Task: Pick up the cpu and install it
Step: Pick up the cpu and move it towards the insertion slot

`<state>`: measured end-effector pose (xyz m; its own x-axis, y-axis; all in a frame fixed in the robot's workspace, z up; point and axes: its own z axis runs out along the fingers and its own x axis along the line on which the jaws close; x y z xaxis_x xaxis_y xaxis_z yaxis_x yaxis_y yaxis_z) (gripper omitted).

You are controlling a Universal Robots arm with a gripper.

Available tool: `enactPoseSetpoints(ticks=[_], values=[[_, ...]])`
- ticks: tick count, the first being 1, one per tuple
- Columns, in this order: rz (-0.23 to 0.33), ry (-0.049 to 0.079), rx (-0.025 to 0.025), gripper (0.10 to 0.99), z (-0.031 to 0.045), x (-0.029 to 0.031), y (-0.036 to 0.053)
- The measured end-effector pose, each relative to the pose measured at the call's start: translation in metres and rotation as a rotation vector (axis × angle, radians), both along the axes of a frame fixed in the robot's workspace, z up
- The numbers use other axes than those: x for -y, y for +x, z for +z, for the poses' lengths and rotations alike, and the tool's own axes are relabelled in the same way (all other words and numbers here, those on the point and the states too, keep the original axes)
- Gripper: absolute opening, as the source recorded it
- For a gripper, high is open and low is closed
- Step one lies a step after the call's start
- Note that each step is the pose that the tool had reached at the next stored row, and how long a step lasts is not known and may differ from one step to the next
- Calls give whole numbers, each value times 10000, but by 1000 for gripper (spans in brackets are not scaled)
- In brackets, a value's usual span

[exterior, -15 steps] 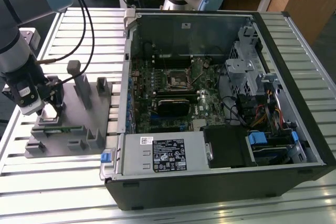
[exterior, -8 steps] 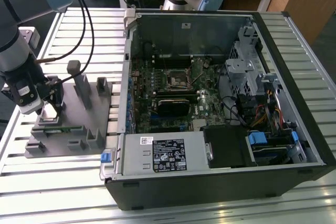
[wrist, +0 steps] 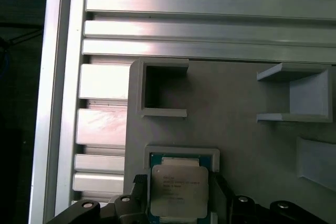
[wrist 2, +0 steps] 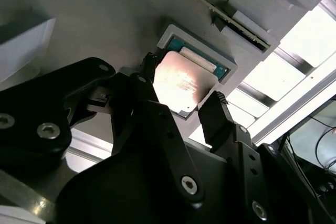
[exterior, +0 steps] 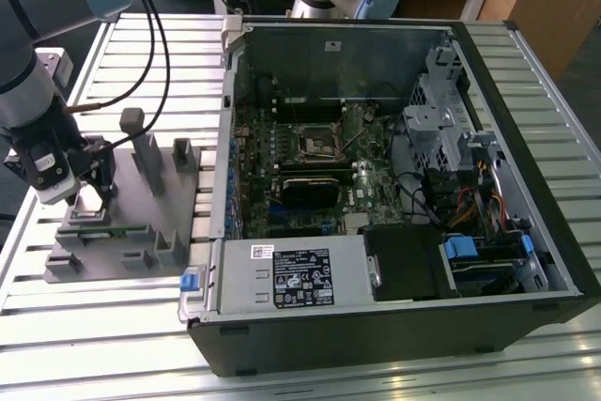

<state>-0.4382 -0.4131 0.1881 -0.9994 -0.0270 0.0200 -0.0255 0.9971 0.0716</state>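
One relation matters: the pincer (wrist 2: 182,84) sits low over the grey fixture (exterior: 175,196), right around the cpu (wrist: 178,187), so the chip is dead centre of it, not off to a side. Can't tell whether it's clamped or released. The cpu is near-square, silver top up, in a fixture pocket. The socket (exterior: 317,143) in the computer case is well apart from the fixture, toward the exterior view's right.

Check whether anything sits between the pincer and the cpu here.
Nothing visible does. The pincer is right at the cpu, which lies seated in the grey fixture, with no other object between them.
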Motion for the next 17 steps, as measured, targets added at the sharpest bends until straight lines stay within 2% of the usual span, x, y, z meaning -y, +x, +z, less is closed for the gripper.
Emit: enactPoseSetpoints(ticks=[8,9,10,13,17], values=[[1,-1,8,608,-15,6,0],[1,-2,6,592,-18,7,0],[2,-2,5,533,-18,7,0],[1,2,9,525,-18,7,1],[1,8,10,525,45,7,1]])
